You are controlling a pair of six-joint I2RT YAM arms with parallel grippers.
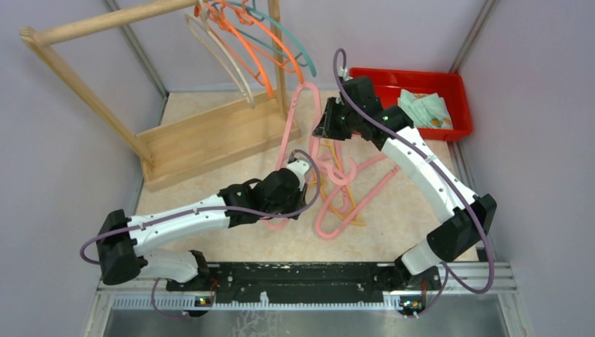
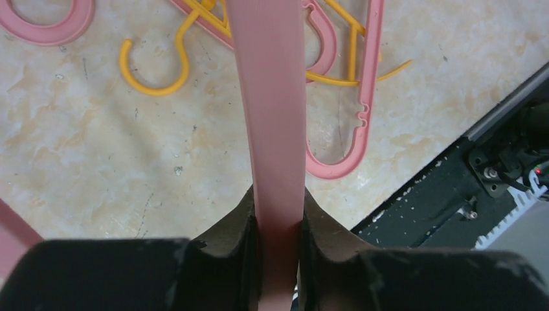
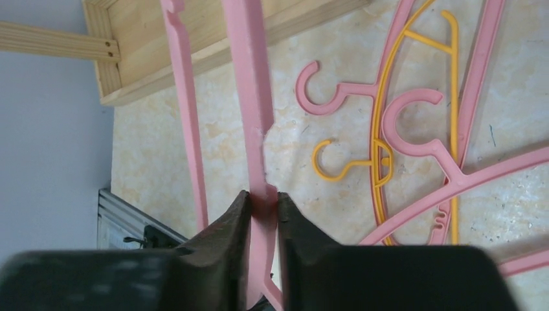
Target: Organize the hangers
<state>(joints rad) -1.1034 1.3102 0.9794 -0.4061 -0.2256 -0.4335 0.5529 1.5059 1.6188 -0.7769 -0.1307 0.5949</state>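
Pink hanger (image 1: pixel 291 126) is gripped by both our tools: the left tool (image 2: pixel 278 201) closed tight on one flat arm, the right tool (image 3: pixel 263 197) pinched on another, holding it lifted just right of the wooden rack (image 1: pixel 203 140). Further right of the rack we see pink and yellow hangers (image 1: pixel 344 200) tangled on the worktop (image 1: pixel 281 246); orange, teal and beige hangers (image 1: pixel 259 42) hang from the rack's pole (image 1: pixel 112 21).

Overhead view; wrist close-ups sharing hangers (image 2: pixel 370 78)
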